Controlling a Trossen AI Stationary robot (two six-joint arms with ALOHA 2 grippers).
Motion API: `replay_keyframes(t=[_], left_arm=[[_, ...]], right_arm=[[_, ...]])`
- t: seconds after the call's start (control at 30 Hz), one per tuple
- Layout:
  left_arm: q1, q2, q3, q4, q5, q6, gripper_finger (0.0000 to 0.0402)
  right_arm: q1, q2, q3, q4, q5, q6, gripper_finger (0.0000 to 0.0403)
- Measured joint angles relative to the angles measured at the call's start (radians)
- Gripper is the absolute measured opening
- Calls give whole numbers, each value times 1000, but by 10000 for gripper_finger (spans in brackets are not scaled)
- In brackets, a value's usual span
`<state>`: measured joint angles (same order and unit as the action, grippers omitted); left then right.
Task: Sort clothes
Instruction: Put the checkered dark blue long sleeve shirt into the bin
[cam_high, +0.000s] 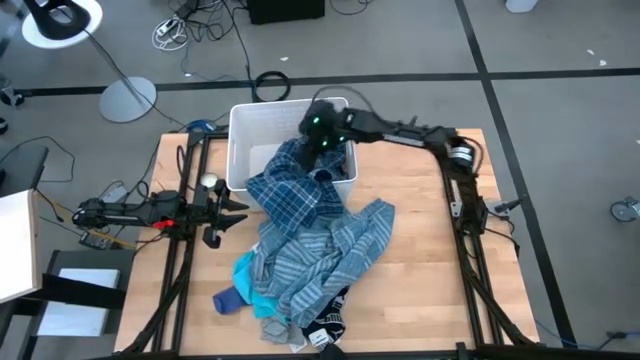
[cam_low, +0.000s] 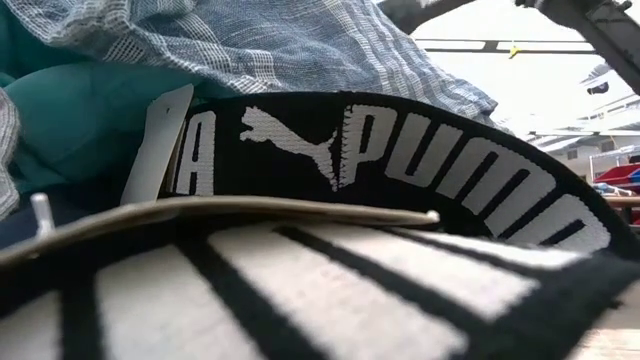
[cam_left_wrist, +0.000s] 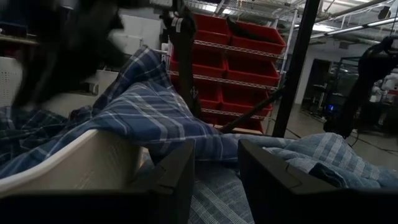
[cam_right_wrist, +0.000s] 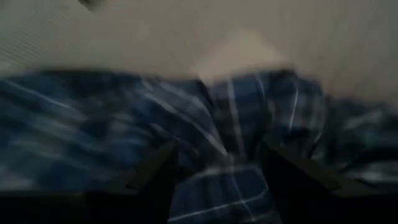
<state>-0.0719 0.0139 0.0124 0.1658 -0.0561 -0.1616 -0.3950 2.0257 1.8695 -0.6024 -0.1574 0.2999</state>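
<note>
Lying nearest the table's (cam_high: 420, 290) front edge, a dark navy piece (cam_high: 328, 322) and blue sock (cam_high: 226, 299) border the blue-grey striped shirt (cam_high: 330, 250). Left tool (cam_high: 232, 214) waits beside it, fingers spread. Farther back, the navy plaid shirt (cam_high: 295, 195) drapes over the white bin's (cam_high: 250, 125) rim; right tool (cam_high: 325, 150) hangs above it, fingers apart.

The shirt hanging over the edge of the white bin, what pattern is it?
Navy plaid shirt, dark blue with lighter checks; clearest in the high view.
</note>
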Motion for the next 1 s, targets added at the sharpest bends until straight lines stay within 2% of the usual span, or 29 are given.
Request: replay_keyframes(t=[0.3, 0.47, 0.6, 0.7, 0.83, 1.0], left_arm=[[0, 0, 0, 0, 0, 0, 128], [0, 0, 0, -1, 0, 0, 128], [0, 0, 0, -1, 0, 0, 128], [0, 0, 0, 0, 0, 0, 128], [0, 0, 0, 0, 0, 0, 128], [0, 0, 0, 0, 0, 0, 128]], right_arm=[[30, -264, 1, -32, 50, -82, 229], [142, -414, 1, -178, 230, -128, 229], [273, -510, -11, -293, 392, -90, 229], [377, -563, -83, -326, 508, 1, 229], [498, -612, -251, -289, 642, 184, 229], [596, -597, -484, -56, 703, 345, 229]])
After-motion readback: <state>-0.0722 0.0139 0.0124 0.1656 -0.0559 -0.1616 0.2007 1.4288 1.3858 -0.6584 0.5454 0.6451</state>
